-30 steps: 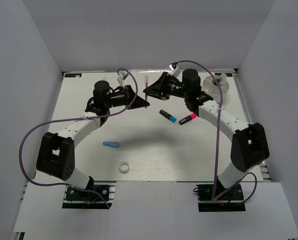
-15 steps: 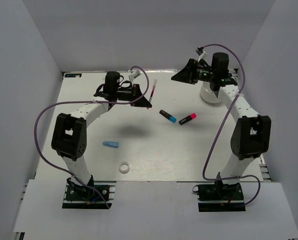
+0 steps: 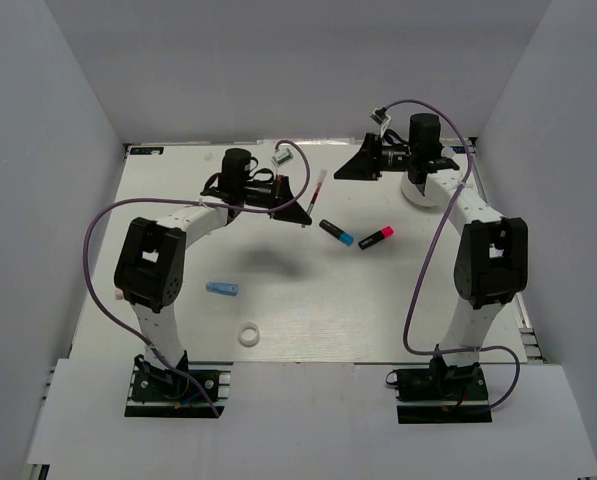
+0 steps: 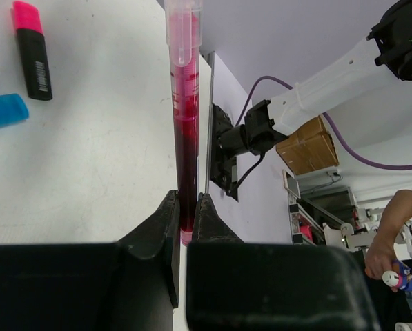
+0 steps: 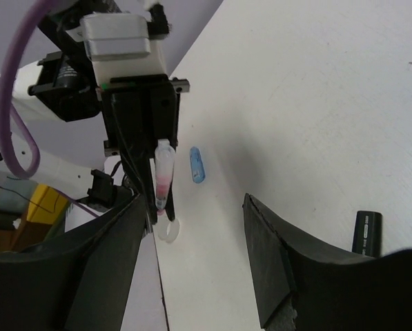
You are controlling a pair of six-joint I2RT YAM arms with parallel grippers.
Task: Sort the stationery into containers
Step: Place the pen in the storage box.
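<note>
left gripper (image 4: 186, 207) pinches the red pen (image 4: 185, 124); right gripper (image 5: 195, 203) gapes wide, empty, white dish (image 3: 414, 192) apparently at its four o'clock.

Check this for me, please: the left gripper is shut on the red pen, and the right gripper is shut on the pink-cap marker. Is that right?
One part is wrong. The right gripper is open and holds nothing, as the right wrist view shows. The pink-cap marker lies on the table. The left gripper is indeed shut on the red pen.
</note>
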